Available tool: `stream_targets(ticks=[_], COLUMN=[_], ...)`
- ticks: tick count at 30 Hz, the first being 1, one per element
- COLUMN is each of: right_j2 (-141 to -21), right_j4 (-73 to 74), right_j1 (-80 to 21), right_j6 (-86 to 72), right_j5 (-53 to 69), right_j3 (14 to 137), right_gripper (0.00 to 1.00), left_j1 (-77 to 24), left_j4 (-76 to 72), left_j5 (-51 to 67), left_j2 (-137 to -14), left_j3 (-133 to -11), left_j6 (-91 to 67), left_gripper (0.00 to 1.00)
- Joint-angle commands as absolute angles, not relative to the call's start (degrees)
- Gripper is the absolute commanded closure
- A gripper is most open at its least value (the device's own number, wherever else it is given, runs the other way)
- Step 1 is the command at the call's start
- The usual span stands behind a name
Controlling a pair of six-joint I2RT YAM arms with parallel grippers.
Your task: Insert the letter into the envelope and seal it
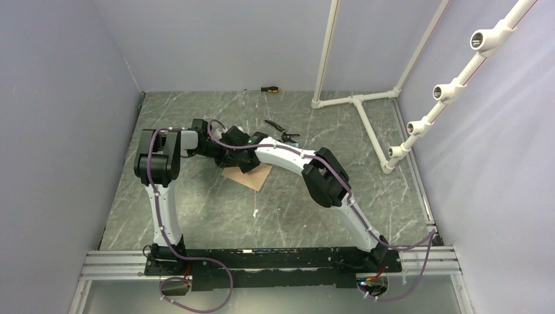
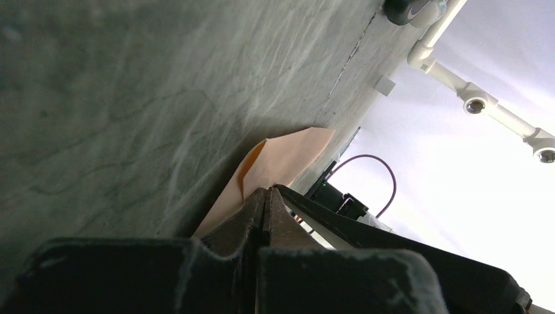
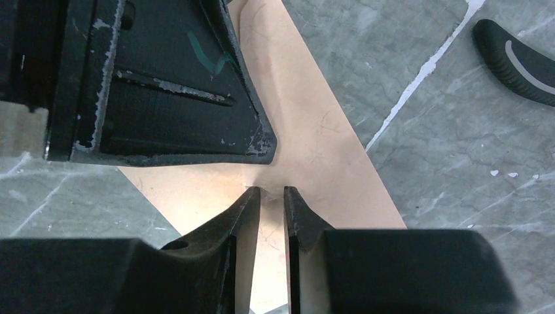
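A kraft-brown envelope [image 1: 255,176] lies flat on the marble table, with both grippers meeting over its far edge. My left gripper [image 2: 269,190] is shut, its tips pressed down on the envelope [image 2: 294,150], where a darker orange slit shows between paper layers. Its black finger [image 3: 170,85] also shows in the right wrist view, resting on the envelope [image 3: 321,150]. My right gripper [image 3: 271,191] stands just in front of that finger, its tips on the paper. Its jaws are open by a narrow gap with bare paper showing between them. The letter is hidden: no separate sheet shows.
Black-handled pliers [image 1: 281,131] lie just behind the grippers, one handle [image 3: 517,59] to the right of the envelope. A screwdriver [image 1: 265,89] lies at the back wall. A white pipe frame [image 1: 366,111] stands at the back right.
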State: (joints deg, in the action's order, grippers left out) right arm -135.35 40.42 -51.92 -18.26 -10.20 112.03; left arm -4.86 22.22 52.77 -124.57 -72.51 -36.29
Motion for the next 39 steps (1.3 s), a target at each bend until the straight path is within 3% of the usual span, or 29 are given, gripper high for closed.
stream_targets(ticks=[1,10,18,27,32,39], right_j2=[-140.26,-129.15,-116.48,-107.16,-104.00,-103.11], right_j4=[45.95,37.89,32.21,28.88,29.68,30.85], right_j1=[-51.30,-47.71,-42.96,-37.98,-34.70,-32.15], right_j6=[-18.54,-20.45,-24.42,-24.79,-21.74,-12.53], right_j5=[-12.83,-8.07,-5.08,-3.41,-4.20,-5.84], right_j3=[111.99,114.71,100.80,88.22,86.44,85.47], right_gripper=[0.74,0.51,0.48,0.49,0.46,0.35], left_j1=[-5.45,-5.45,-5.45,-5.32,-4.43,-3.34], left_j4=[30.52,31.14,31.03,35.05,44.76,40.82], left_j5=[36.30,37.69,42.12,45.35,22.39,11.49], left_j2=[-130.53,-129.12,-124.85,-115.86,-108.60,-96.71], left_j3=[-68.84,-70.66,-73.37,-81.64,-85.92,-81.02], left_j6=[-32.34,-31.82,-30.78,-28.41,-27.87,-26.66], left_gripper=[0.97,0.97,0.93,0.67,0.54,0.32])
